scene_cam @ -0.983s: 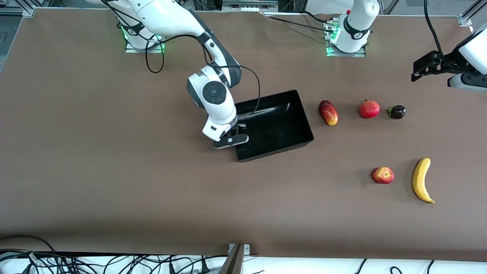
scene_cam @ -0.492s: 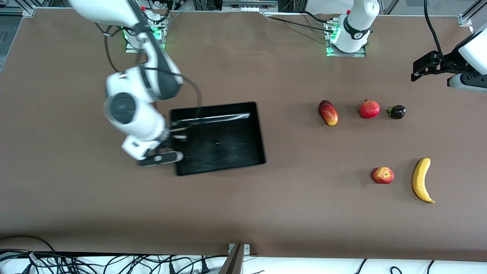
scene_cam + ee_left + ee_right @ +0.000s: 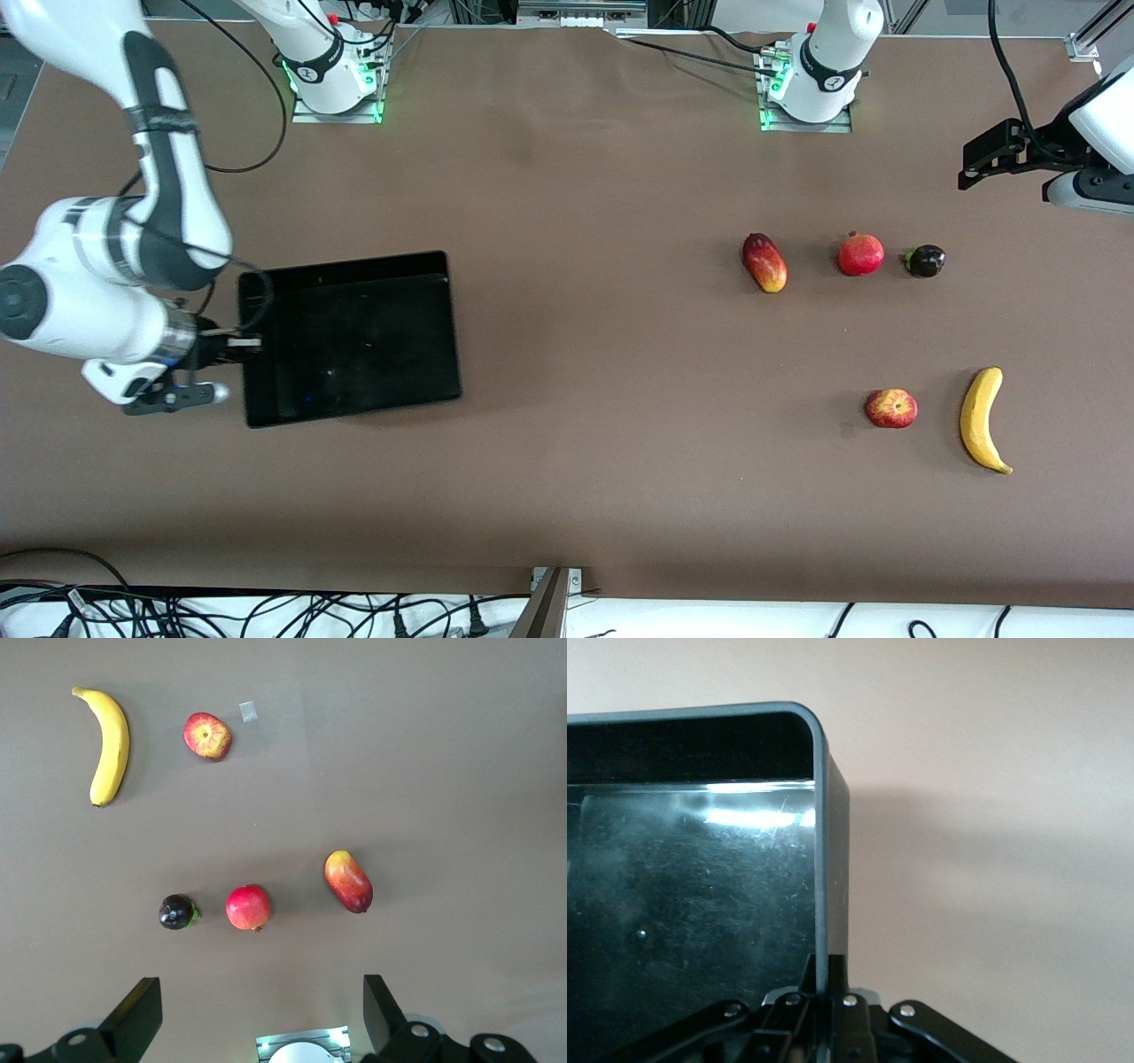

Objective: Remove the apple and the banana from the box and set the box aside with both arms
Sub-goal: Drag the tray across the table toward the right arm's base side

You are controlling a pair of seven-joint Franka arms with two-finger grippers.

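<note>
The black box (image 3: pixel 354 337) hangs above the right arm's end of the table. My right gripper (image 3: pixel 241 341) is shut on its end wall, which shows pinched between the fingers in the right wrist view (image 3: pixel 830 904). The apple (image 3: pixel 891 408) and the banana (image 3: pixel 982 420) lie side by side toward the left arm's end, nearer to the front camera than the other fruits. They also show in the left wrist view, the apple (image 3: pixel 207 735) and the banana (image 3: pixel 108 746). My left gripper (image 3: pixel 974 164) waits open and empty, high over the left arm's end of the table.
An oblong red-yellow fruit (image 3: pixel 764 262), a round red fruit with a crown (image 3: pixel 860 254) and a small dark fruit (image 3: pixel 925 260) lie in a row farther from the front camera than the apple. Both arm bases stand along the table's edge farthest from the camera.
My right gripper has lifted and carried the box from mid-table to the right arm's end and turned it. The left arm and the fruits have not moved.
</note>
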